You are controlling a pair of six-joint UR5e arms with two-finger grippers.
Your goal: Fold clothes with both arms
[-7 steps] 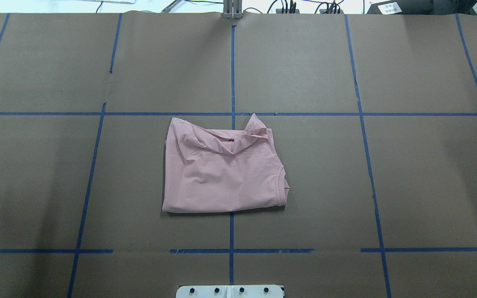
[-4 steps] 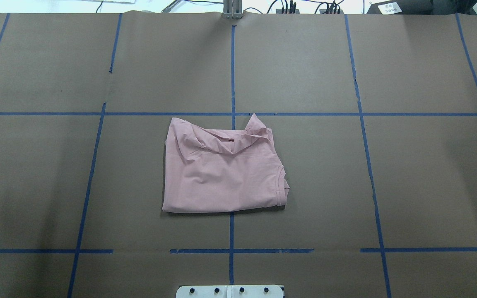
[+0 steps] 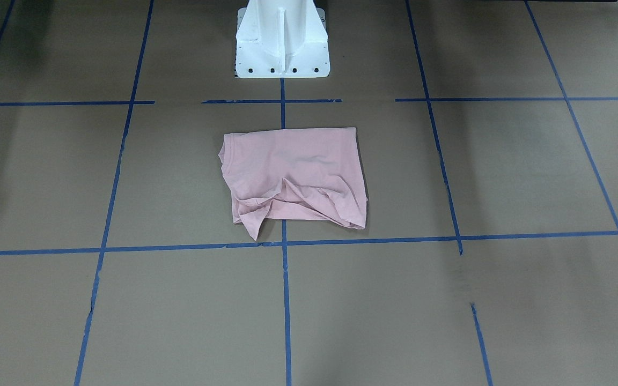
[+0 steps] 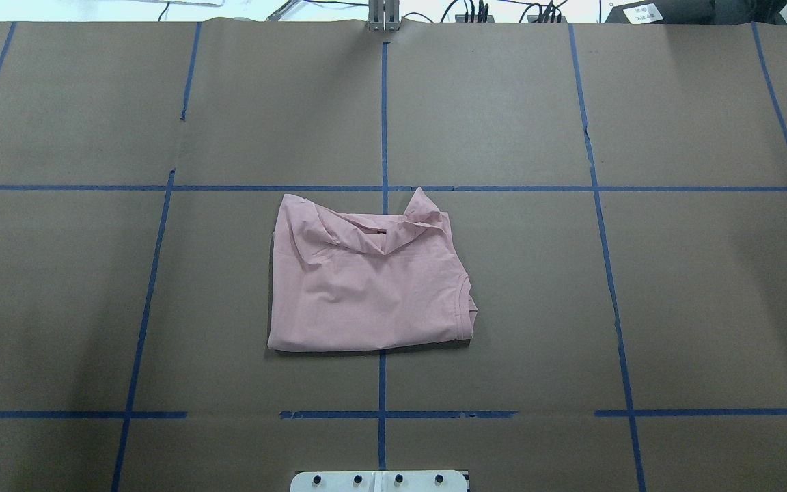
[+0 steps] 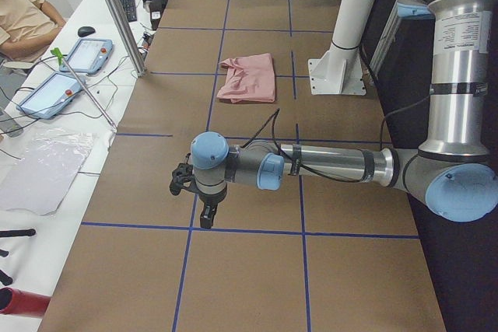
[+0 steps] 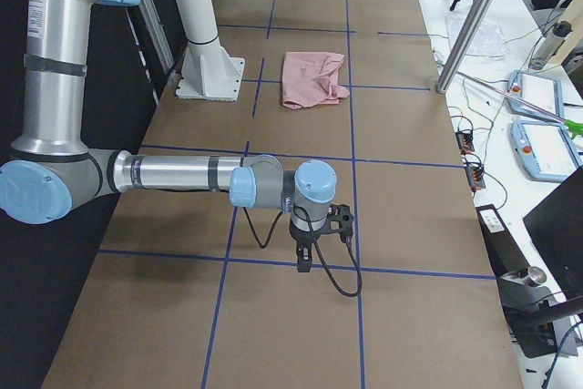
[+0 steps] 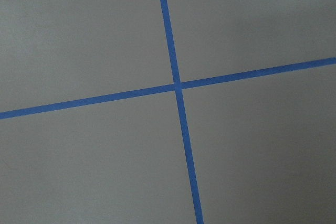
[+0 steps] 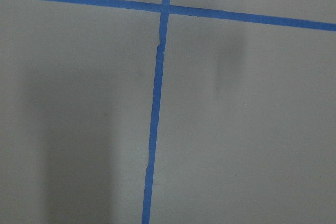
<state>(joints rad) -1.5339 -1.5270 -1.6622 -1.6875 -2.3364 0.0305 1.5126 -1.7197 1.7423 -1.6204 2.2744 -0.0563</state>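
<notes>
- The black two-finger left hand (image 5: 205, 217) is hanging well above the brown paper-covered surface (image 4: 571, 307), out toward the robot's left end and pointing down. Only a side view is catching it, so I cannot tell whether its fingers are spread or pressed together.
- The black two-finger right hand (image 6: 303, 258) is hanging the same way toward the robot's right end. Its state cannot be told either.
- Both wrist cameras are showing only blue tape lines (image 7: 177, 85) crossing on bare paper, with no cloth in frame.
- The pale pink short-sleeved T-shirt (image 4: 366, 287) is lying folded into a rough rectangle at the centre of the surface. It is sitting near the white pedestal base (image 3: 282, 43) and straddling the centre tape line.
- The relation that matters: the shirt is lying inward from each hand and well apart from both. Its long axis is running across the robot's front, from one arm's side to the other. Neither arm is looking clearly nearer.
- The overhead view is showing the collar at the robot's right, a straight near edge, and a rumpled far edge with a peaked corner.
- The side views are not resolving those details; the overhead and front views are showing no arm at all.
- Judgement: the fold is looking nearly done, and tidying the far edge would be calling both arms inward.
</notes>
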